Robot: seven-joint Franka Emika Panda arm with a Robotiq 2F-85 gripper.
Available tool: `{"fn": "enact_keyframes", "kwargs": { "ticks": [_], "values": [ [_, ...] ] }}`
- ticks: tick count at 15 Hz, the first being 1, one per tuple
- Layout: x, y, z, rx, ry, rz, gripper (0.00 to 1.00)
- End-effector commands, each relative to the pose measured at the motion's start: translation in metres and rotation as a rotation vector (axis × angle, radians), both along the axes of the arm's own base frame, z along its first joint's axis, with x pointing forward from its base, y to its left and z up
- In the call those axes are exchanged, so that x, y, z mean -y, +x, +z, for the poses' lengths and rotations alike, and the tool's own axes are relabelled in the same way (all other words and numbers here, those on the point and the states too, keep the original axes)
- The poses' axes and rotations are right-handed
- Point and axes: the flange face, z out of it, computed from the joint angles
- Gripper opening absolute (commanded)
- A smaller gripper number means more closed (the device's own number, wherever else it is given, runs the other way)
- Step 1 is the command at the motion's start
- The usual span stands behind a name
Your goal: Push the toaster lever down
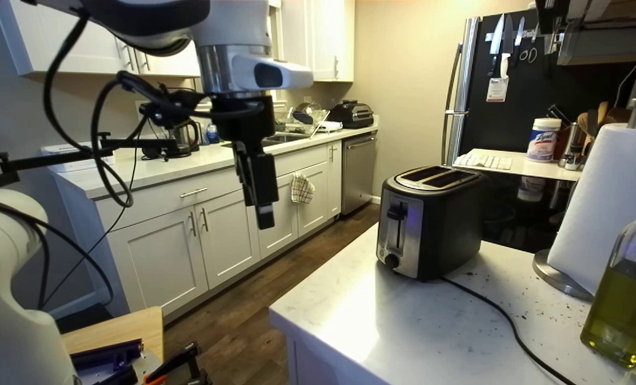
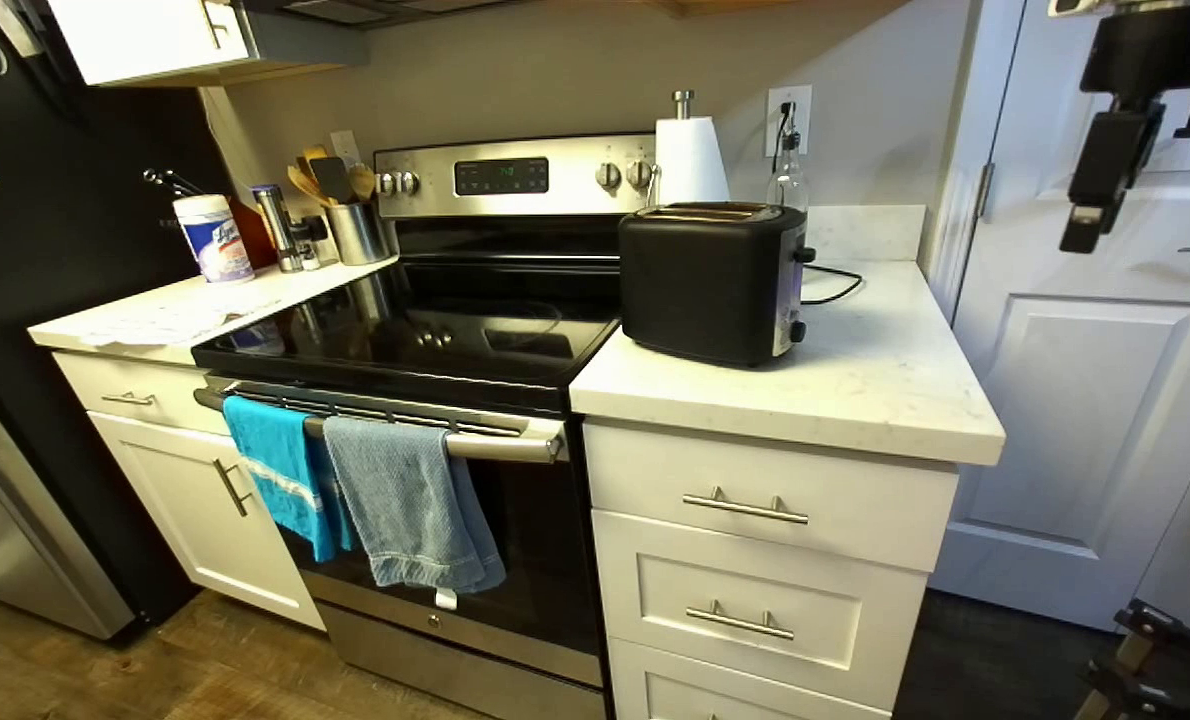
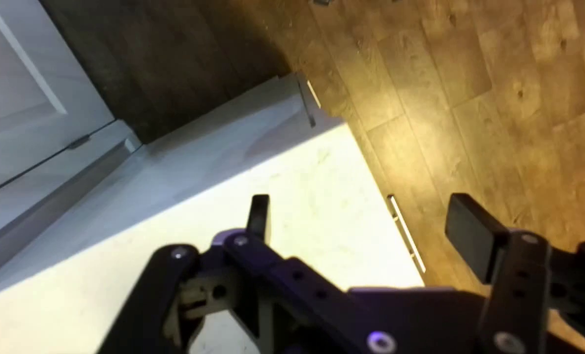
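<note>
The black and silver toaster (image 1: pixel 453 227) stands upright on the white counter, and it also shows in an exterior view (image 2: pixel 705 285). Its black lever (image 1: pixel 396 210) sits near the top of the slot on the silver front, and it sticks out at the side in an exterior view (image 2: pixel 805 254). A dark knob (image 1: pixel 392 261) is below it. My gripper (image 1: pixel 261 208) hangs pointing down, apart from the toaster, on the lever side; it also shows in an exterior view (image 2: pixel 1090 215). In the wrist view my gripper (image 3: pixel 368 223) has its fingers wide apart with nothing between them. The toaster is out of the wrist view.
The white counter (image 1: pixel 344 315) ends in a corner near my arm. A black power cord (image 1: pixel 502 315), paper towel roll (image 1: pixel 598 208) and oil bottle (image 1: pixel 625 305) are beside the toaster. The black stove (image 2: pixel 455 320) adjoins the counter.
</note>
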Motion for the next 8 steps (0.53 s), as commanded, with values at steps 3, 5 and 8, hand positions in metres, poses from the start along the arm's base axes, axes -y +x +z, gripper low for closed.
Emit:
{"fn": "enact_keyframes", "kwargs": {
  "ticks": [3, 5, 8],
  "values": [
    [0.02, 0.048, 0.019, 0.111, -0.04, -0.062, 1.0],
    [0.022, 0.056, 0.015, 0.101, -0.034, -0.078, 1.0],
    [0.019, 0.05, 0.015, 0.093, -0.024, -0.051, 1.0]
  ]
}}
